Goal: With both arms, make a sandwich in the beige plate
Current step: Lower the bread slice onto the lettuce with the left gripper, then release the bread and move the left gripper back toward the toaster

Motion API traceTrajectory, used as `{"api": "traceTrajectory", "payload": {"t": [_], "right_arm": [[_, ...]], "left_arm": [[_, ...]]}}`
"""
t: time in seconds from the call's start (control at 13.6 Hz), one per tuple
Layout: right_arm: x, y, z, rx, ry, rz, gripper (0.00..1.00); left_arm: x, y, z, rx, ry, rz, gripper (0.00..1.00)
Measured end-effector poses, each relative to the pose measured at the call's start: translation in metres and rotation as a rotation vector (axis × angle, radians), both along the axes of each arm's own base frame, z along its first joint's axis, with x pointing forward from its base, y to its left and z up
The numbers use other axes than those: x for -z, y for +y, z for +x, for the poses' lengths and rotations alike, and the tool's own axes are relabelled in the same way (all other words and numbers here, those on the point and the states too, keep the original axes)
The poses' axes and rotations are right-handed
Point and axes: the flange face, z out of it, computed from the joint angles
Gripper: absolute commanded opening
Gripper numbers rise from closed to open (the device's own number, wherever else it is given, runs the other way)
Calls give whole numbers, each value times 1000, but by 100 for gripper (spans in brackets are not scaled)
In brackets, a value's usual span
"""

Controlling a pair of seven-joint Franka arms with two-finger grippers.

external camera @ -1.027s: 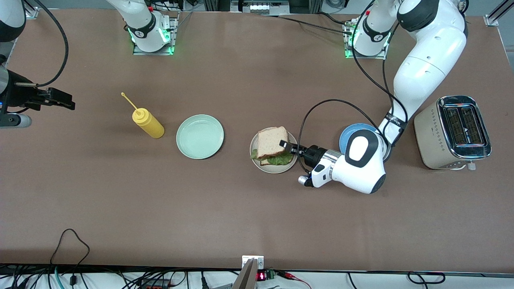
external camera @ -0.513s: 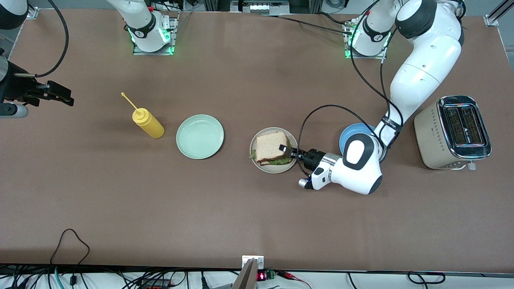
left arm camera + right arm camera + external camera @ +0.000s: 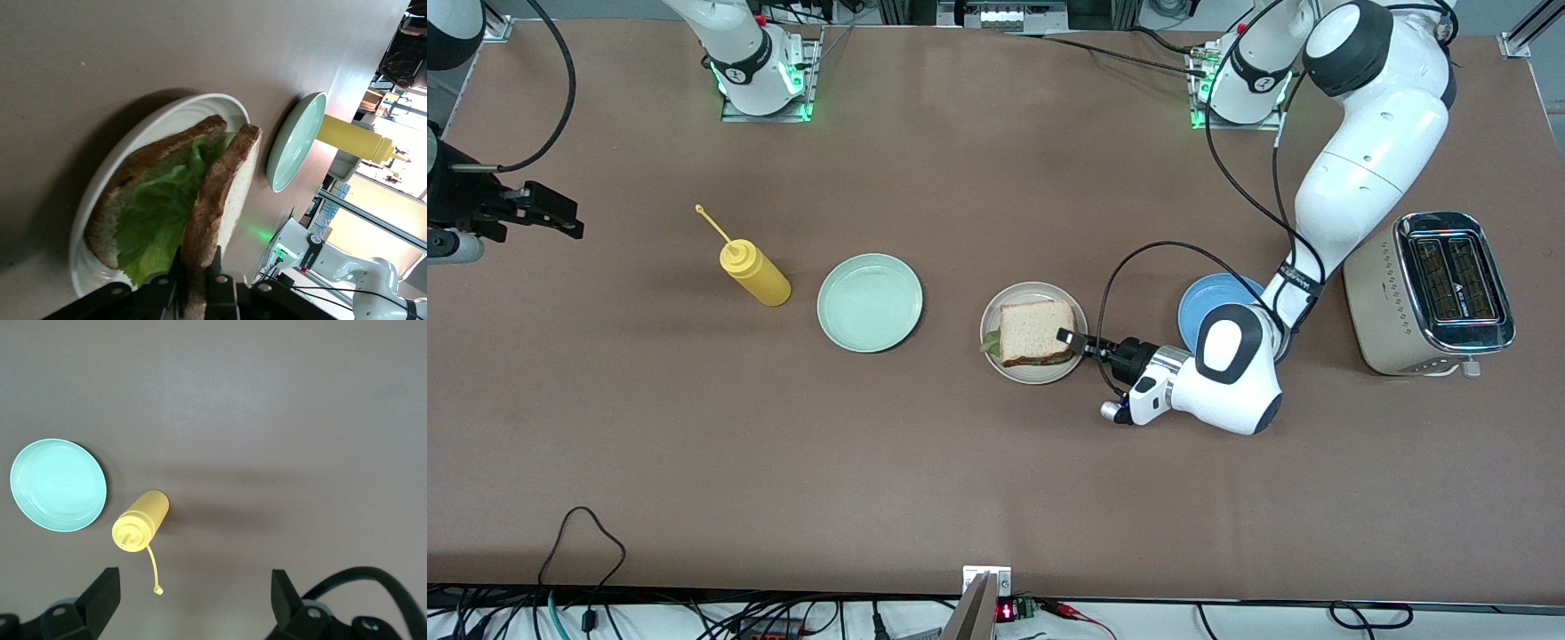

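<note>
The beige plate [image 3: 1035,377] holds a bottom bread slice [image 3: 155,162] with a ruffled green lettuce leaf [image 3: 159,223] on it. My left gripper [image 3: 1069,338] is at the plate's rim on the side toward the left arm's end. It is shut on the edge of the top bread slice [image 3: 1036,329]. That slice [image 3: 223,200] stands tilted over the lettuce, with its held edge raised. Lettuce [image 3: 991,342] peeks out at the sandwich's edge. My right gripper [image 3: 551,213] is open and empty over the table at the right arm's end; it waits.
A yellow squeeze bottle [image 3: 754,274] and a pale mint-green plate [image 3: 870,302] sit between the sandwich and the right arm's end. A blue plate [image 3: 1214,300] lies partly under the left arm. A toaster [image 3: 1432,293] stands at the left arm's end.
My left gripper has swung the top slice down over the lettuce and bottom slice, so it covers them more squarely. My right gripper has barely moved.
</note>
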Motion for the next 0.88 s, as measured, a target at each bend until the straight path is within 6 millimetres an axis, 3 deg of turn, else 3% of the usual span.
{"api": "traceTrajectory", "payload": {"t": [0.07,0.51,0.88], "right_arm": [[1,-2,0,2,2,0,100],[1,-6,0,9,3,0,100],[2,-7,-1,11,4,0,100]], "left_arm": [[5,2,0,-3,-1,1,100],[14,16,13,7,-164,-34,100],[-16,43,28,-7,-193,-31,100]]}}
